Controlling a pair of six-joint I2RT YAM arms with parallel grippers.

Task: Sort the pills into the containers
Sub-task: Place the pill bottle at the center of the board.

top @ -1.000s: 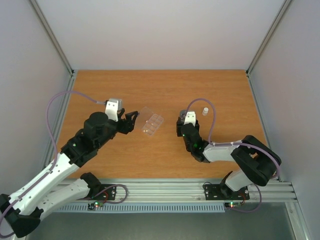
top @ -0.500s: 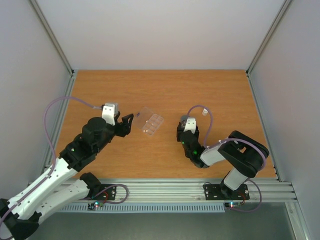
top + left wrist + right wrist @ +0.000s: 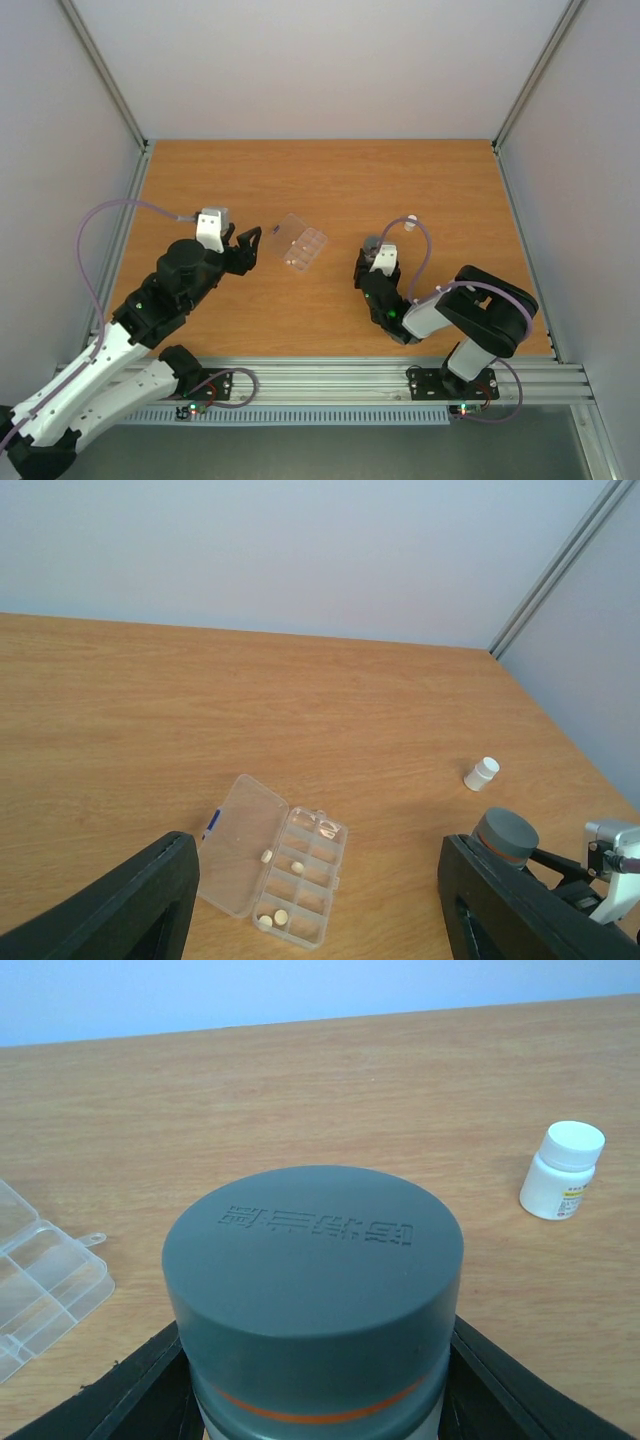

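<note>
**Capped bottle in hand, box open**

Grips the grey-capped bottle (image 3: pixel 318 1400) with the right gripper (image 3: pixel 370 258), fingers clamped on either side of its body, right of the worktop's (image 3: pixel 330 180) middle. Holds it upright with the cap (image 3: pixel 313 1222) on. Carries the left gripper (image 3: pixel 252 245) with jaws apart and empty, above the surface and just left of the pill box (image 3: pixel 331 888).

Finds that box near the middle of the worktop, its lid (image 3: pixel 235 845) laid flat toward the left edge. Counts a few pale pills (image 3: pixel 297 866) in some cells (image 3: pixel 305 898), with others bare. Notes a dark blue speck (image 3: pixel 213 823) against the lid's outer edge, too small to tell whether pill or mark. Places a small white bottle (image 3: pixel 562 1170) toward the far right corner, well apart from both grippers.

Reads as sorting partly done, with the bottle step in hand. Probably calls next for setting the bottle down and opening the right gripper to let it go.
</note>
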